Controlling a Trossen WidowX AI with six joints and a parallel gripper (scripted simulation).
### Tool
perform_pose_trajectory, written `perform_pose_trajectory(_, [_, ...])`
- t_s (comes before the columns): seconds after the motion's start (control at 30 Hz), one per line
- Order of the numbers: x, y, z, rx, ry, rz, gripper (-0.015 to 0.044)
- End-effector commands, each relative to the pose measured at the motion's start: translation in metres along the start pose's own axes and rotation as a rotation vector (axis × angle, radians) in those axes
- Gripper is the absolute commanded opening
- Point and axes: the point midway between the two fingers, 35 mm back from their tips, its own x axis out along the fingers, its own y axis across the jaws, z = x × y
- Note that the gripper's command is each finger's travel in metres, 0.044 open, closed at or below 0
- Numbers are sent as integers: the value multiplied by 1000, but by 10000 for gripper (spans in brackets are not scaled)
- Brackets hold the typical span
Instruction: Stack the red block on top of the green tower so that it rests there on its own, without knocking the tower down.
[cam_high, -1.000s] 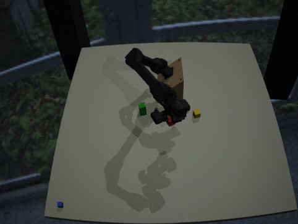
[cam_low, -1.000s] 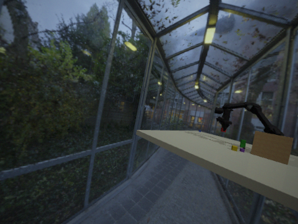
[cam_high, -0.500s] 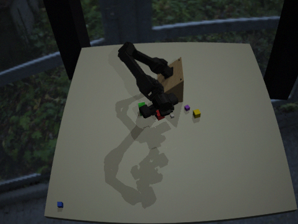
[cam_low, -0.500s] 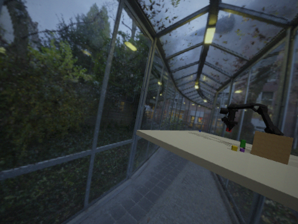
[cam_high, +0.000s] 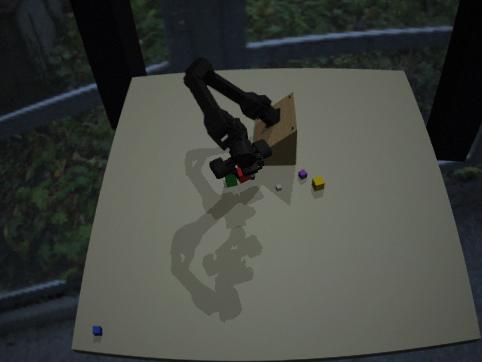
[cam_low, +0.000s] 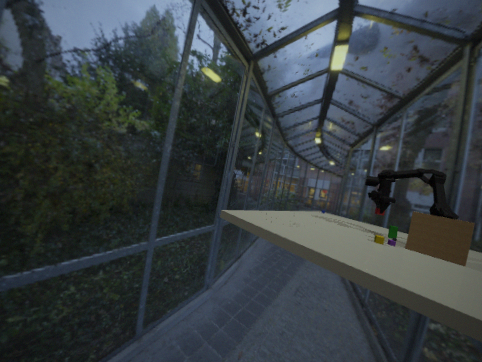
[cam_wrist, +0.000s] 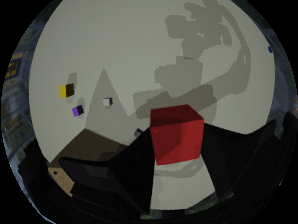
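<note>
Care was what I needed: black parallel-jaw gripper (cam_high: 243, 173) pinching the small red cube (cam_wrist: 176, 135), hovering at three o'clock of the green block tower (cam_high: 231, 180).

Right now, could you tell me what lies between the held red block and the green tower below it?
Nothing: in the exterior view, the red block in the gripper hangs above the green tower, with only open air between.
</note>
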Motion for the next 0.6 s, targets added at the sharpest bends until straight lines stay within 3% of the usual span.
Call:
perform_pose_trajectory(0.0, [0,-3,-15,1,3,-6,0])
perform_pose_trajectory(0.57, [6,-7,-86,25,15,-21,0])
